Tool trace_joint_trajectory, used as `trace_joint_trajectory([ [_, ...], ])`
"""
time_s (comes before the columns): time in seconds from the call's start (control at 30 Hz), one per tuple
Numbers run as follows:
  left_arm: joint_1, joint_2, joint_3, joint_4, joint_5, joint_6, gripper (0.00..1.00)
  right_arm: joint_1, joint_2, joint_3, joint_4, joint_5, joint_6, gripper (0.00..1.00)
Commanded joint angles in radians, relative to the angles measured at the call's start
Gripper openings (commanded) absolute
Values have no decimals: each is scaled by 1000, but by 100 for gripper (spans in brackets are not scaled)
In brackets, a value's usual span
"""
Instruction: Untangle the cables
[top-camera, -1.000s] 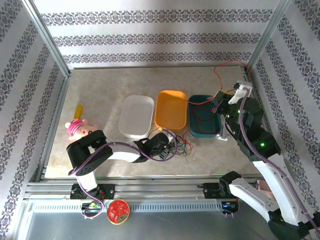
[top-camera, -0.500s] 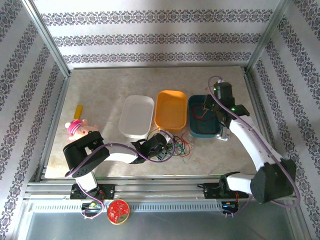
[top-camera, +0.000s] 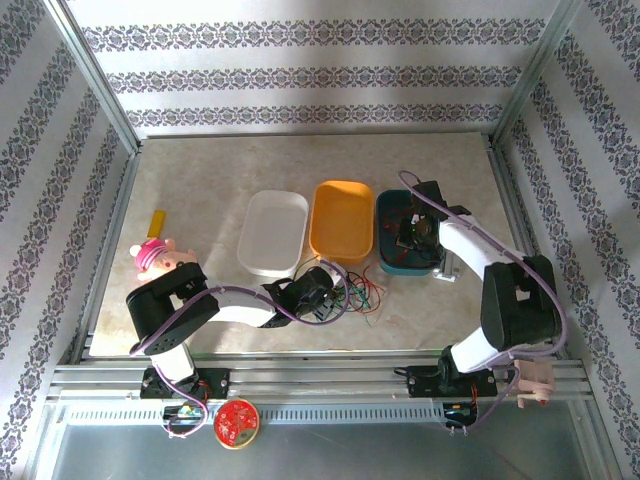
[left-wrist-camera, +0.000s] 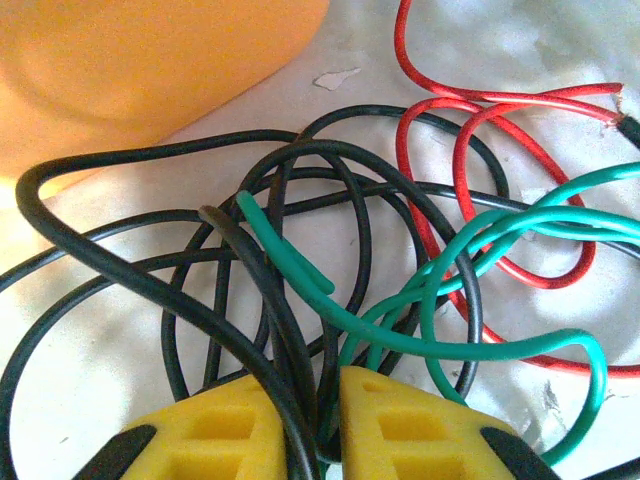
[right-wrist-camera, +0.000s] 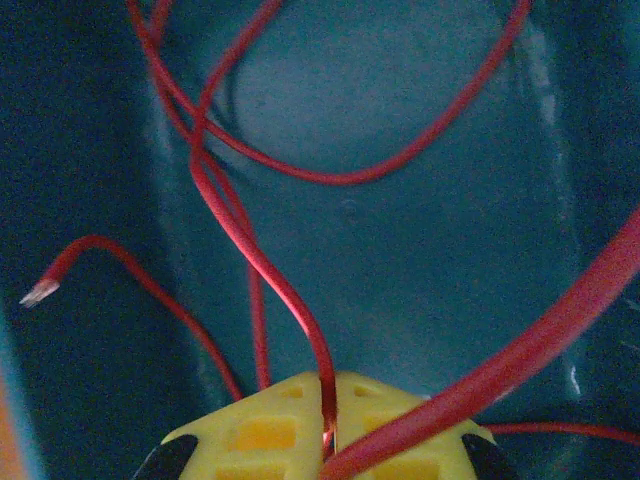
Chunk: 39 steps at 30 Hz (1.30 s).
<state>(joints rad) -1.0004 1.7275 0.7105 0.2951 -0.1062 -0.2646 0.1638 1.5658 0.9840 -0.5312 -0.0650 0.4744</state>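
A tangle of black, green and red cables (top-camera: 358, 293) lies on the table in front of the orange tray (top-camera: 341, 218). My left gripper (top-camera: 325, 290) is down at its left side. In the left wrist view that gripper (left-wrist-camera: 325, 385) is part open around black cable (left-wrist-camera: 120, 275) strands, with green cable (left-wrist-camera: 470, 350) looping beside them and red cable (left-wrist-camera: 430, 170) further off. My right gripper (top-camera: 413, 235) is inside the teal tray (top-camera: 405, 262). In the right wrist view it (right-wrist-camera: 330, 385) is shut on a thin red cable (right-wrist-camera: 260, 255) that loops over the tray floor (right-wrist-camera: 430, 230).
A white tray (top-camera: 272, 232) stands left of the orange one. A pink toy (top-camera: 160, 255) and a yellow stick (top-camera: 156, 221) lie at the table's left. A small metal piece (top-camera: 447, 268) sits by the teal tray's front right corner.
My right arm has swung in from the far right corner and come down into the teal tray with the red cable. The left arm has barely moved.
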Motion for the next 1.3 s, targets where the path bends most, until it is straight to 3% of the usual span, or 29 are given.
trace_joint_trajectory([
  [0.0, -9, -1, -16, -134, -20, 29, 18, -12, 14, 56, -37, -29, 14, 1],
  [0.1, -9, -12, -13, -138, -22, 33, 18, -12, 9, 88, -57, -52, 2, 5],
  [0.17, -9, -18, -12, -140, -23, 37, 18, -12, -1, 104, -85, -35, 3, 28],
  [0.2, -9, -21, -11, -139, -23, 38, 18, -12, -11, 108, -96, -21, 7, 35],
  [0.47, -9, -36, -6, -128, -22, 36, 18, -12, -203, 98, -161, 150, 41, 55],
  [0.67, -9, -45, -5, -119, -20, 37, 18, 15, -340, 71, -229, 245, 47, 57],
  [0.8, -9, -51, -4, -116, -15, 41, 18, 101, -402, 25, -262, 177, 13, 57],
  [0.87, -9, -55, -5, -110, -12, 42, 17, 173, -424, -17, -260, 79, -5, 56],
  [1.03, -9, -52, -5, -102, -9, 42, 16, 361, -400, -118, -238, -56, 20, 52],
  [1.27, -9, -51, -3, -107, -11, 42, 16, 442, -278, -182, -220, 5, 45, 49],
])
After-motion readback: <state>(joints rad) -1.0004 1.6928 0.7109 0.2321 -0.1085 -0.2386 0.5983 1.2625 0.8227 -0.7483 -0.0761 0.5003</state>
